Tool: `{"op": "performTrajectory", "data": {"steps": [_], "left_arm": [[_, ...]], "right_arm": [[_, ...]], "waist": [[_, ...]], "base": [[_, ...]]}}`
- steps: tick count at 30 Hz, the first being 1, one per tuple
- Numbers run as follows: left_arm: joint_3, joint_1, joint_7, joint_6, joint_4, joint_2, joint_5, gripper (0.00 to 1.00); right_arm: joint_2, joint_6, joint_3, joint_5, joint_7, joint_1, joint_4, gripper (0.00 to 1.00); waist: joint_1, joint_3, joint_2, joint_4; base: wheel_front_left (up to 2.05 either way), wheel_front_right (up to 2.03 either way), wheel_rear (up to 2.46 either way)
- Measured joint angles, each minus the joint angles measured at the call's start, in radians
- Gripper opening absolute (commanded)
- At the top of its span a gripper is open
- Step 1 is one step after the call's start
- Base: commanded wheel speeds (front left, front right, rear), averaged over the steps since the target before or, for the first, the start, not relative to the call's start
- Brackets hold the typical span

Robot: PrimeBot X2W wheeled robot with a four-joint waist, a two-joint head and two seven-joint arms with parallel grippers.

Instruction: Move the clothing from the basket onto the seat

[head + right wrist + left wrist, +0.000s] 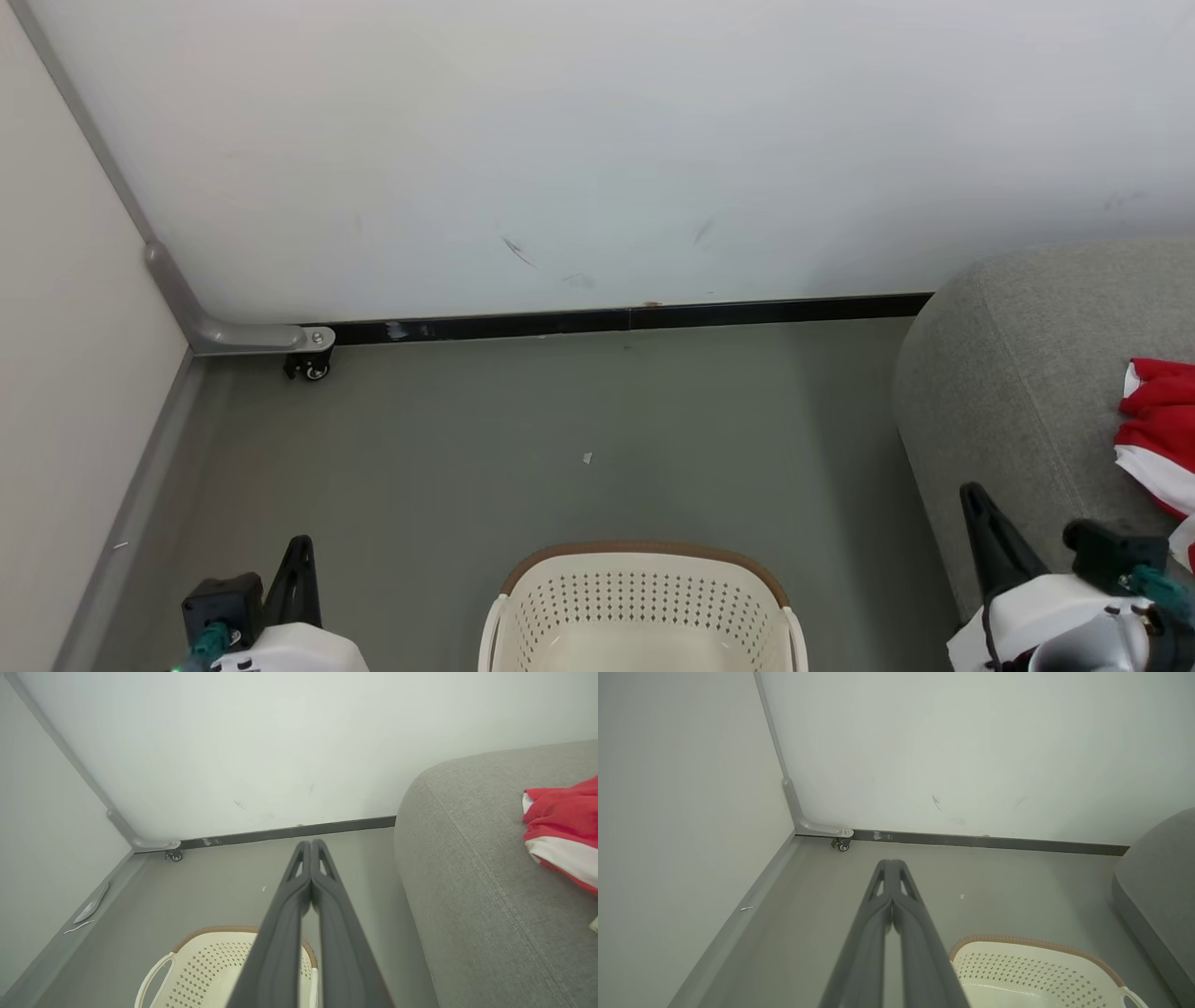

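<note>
Though the frame's right edge crops it, we see the grey seat [1018, 392] at right. The basket [644, 597] sits bottom centre, its near half cut off. Red clothing [1162, 429] lies on the seat, partly out of frame. Our left end effector [892, 863] and right end effector [310, 844] are pressed together, empty.

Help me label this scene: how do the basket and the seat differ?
The basket is cream perforated plastic; the seat is grey fabric. The basket is far smaller than the seat. The seat bears red clothing; the basket's visible part holds none. Both have rounded shapes.
</note>
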Motion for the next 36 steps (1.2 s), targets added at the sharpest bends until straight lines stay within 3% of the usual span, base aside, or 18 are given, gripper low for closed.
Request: {"op": "performTrajectory", "data": {"steps": [10, 27, 36], "left_arm": [[0.046, 0.0, 0.033, -0.049, -0.011, -0.023, -0.127, 0.0], [0.135, 0.002, 0.105, -0.135, -0.034, -0.053, -0.334, 0.0], [0.179, 0.018, 0.139, -0.177, -0.041, -0.062, -0.435, 0.0]], "right_arm": [[0.0, 0.0, -0.028, 0.188, 0.06, -0.043, 0.03, 0.0], [0.0, 0.0, -0.051, 0.477, 0.138, -0.045, 0.036, 0.0], [-0.001, 0.0, -0.053, 0.625, 0.166, -0.045, 0.036, 0.0]], "waist": [[0.001, 0.005, 0.0, 0.0], [0.0155, 0.001, 0.0, -0.002], [0.0173, -0.001, 0.0, -0.002]], "base": [[0.0, 0.0, 0.0], [0.0, 0.0, 0.0], [0.0, 0.0, 0.0]]}}
